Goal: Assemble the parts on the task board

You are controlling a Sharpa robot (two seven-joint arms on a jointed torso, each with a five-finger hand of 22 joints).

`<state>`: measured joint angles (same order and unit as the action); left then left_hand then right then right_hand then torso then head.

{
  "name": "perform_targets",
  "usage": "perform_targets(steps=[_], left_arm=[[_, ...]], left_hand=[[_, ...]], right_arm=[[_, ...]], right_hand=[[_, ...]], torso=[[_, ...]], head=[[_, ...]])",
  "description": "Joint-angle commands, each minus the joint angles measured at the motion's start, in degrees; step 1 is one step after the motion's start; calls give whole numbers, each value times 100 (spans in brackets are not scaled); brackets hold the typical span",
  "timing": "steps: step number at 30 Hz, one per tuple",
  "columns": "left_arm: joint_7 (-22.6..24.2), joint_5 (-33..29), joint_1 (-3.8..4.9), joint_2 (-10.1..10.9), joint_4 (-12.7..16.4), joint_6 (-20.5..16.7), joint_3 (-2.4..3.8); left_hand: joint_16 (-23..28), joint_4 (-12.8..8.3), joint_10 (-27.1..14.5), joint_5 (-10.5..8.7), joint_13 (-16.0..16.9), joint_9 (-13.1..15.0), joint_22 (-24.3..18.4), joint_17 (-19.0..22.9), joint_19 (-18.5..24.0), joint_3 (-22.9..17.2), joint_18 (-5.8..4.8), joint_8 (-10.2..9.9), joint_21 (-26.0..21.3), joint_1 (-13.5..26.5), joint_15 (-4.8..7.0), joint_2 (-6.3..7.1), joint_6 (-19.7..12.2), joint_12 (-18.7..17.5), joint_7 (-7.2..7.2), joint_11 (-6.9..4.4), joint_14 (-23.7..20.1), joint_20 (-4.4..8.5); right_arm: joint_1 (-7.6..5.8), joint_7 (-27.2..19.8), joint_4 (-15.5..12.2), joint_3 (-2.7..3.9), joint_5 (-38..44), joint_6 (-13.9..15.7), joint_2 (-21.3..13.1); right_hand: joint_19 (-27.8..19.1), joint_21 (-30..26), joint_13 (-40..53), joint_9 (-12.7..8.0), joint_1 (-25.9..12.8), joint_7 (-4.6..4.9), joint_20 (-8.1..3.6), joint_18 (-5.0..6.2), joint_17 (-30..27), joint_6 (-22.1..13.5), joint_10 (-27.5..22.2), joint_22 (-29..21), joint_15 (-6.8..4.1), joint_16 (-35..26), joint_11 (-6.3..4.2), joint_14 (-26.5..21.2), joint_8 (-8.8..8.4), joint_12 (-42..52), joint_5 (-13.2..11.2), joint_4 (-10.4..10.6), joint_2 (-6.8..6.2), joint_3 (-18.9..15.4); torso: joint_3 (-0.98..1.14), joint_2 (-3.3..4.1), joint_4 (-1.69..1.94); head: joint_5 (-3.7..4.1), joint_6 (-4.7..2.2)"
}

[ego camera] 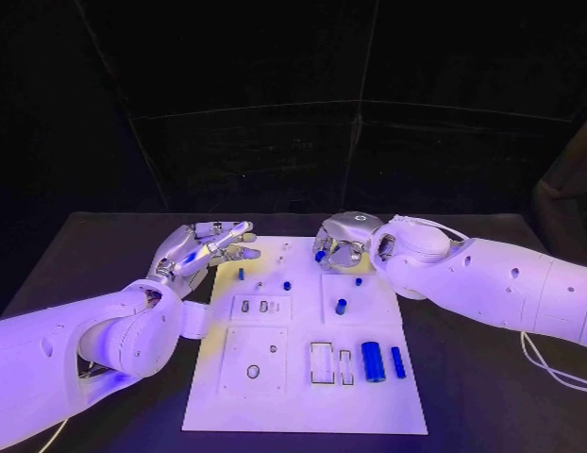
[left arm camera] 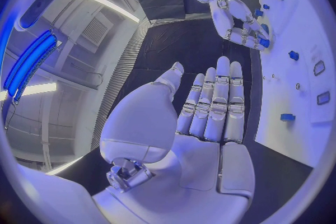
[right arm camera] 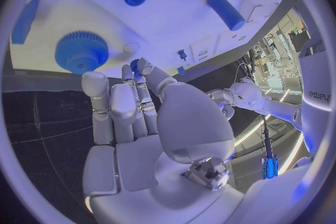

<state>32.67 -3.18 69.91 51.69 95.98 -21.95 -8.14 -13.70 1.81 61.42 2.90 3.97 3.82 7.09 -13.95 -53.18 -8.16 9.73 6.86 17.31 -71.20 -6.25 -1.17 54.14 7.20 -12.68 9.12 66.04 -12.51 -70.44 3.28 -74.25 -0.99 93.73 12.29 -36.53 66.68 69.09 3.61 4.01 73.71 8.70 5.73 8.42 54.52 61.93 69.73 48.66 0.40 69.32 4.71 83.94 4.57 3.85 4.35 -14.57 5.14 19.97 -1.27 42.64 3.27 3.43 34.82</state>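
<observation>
Task board point(ego camera: 308, 396) lies mid-table on the black table point(ego camera: 90, 255), dark margin on both long sides. Left hand point(ego camera: 201, 247) hovers at the board's far left corner, fingers extended, apart, holding nothing. Right hand point(ego camera: 342, 243) sits over the far edge, pinching a small blue part point(right arm camera: 135, 65) at its fingertips. Two blue cylinders point(ego camera: 383, 361) lie near the right edge. No legible writing on the board.

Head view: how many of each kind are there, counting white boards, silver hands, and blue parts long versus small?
White rectangular task board: 1
Silver many-fingered hands: 2, left hand and right hand
Long blue cylinders lying flat: 2
Small blue pieces on the board: 4
Small blue piece held at the right hand's fingertips: 1
Total: 10
</observation>
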Motion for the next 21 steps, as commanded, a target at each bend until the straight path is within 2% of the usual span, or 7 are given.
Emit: perform_targets(steps=[1,6,7,10,12,16,21], left_arm=[[-46,-1,11,-2,-14,113,4],[-60,0,12,-5,-33,173,4],[-59,0,13,-5,-35,184,4],[-58,0,14,-7,-34,206,4],[-58,0,14,-9,-33,215,4],[-57,0,17,-10,-27,224,5],[-61,0,28,1,-2,225,5]], left_hand=[[21,-24,-28,0,-9,-7,-7,-7,21,-18,76,-22,-33,0,-1,-46,-10,-23,-34,32,-47,-26],[27,-27,-38,-1,-10,-8,-9,-10,20,-21,76,-30,-35,1,-3,-52,-18,-30,-37,35,-46,-27],[30,-29,-43,-1,-11,-8,-11,-11,20,-22,76,-34,-37,0,-4,-53,-22,-34,-38,36,-48,-28],[32,-30,-45,-1,-11,-8,-11,-12,20,-22,76,-35,-37,0,-5,-54,-24,-35,-38,37,-48,-29],[32,-30,-45,-1,-11,-8,-11,-12,20,-22,76,-35,-37,0,-5,-54,-24,-35,-38,37,-48,-29],[38,-35,-52,-1,-12,-9,-14,-13,21,-24,75,-40,-40,-2,-7,-55,-30,-41,-39,38,-52,-30],[38,-35,-52,-1,-12,-9,-14,-13,21,-24,75,-40,-40,-2,-7,-55,-30,-41,-39,38,-52,-30]], right_arm=[[-14,-119,-54,5,-346,892,17],[-15,43,48,6,-443,1090,176],[-15,76,93,7,-453,1101,225],[-17,129,245,7,-469,1112,375],[-18,149,364,7,-475,1107,496],[-22,242,569,8,-490,986,711],[-58,337,776,8,-481,777,930]], right_hand=[[4,32,9,5,-100,25,-2,-66,14,44,28,23,-17,35,14,143,-25,-15,62,45,-61,90],[-5,58,9,4,-128,24,2,-67,41,51,24,47,-14,73,14,138,-36,-18,48,94,-105,175],[-5,61,9,4,-130,25,2,-67,41,50,22,49,-14,75,15,137,-37,-19,45,98,-109,183],[-12,69,7,2,-139,27,4,-67,47,45,12,54,-12,87,18,134,-46,-22,34,118,-135,220],[-13,72,7,1,-142,29,5,-67,50,42,7,56,-11,92,19,133,-48,-23,33,124,-144,231],[-23,93,4,-3,-174,34,14,-68,66,21,-34,72,-2,122,26,127,-65,-27,12,181,-204,307],[-24,103,4,-3,-189,32,17,-69,78,16,-47,83,1,137,31,126,-68,-27,-3,207,-229,331]], torso=[[-17,9,4],[-15,22,11],[-11,27,11],[-17,29,22],[-17,31,17],[-10,47,26],[-28,64,43]], head=[[3,-49],[-15,-75],[-17,-76],[-4,-80],[-19,-73],[-29,-67],[-39,-72]])
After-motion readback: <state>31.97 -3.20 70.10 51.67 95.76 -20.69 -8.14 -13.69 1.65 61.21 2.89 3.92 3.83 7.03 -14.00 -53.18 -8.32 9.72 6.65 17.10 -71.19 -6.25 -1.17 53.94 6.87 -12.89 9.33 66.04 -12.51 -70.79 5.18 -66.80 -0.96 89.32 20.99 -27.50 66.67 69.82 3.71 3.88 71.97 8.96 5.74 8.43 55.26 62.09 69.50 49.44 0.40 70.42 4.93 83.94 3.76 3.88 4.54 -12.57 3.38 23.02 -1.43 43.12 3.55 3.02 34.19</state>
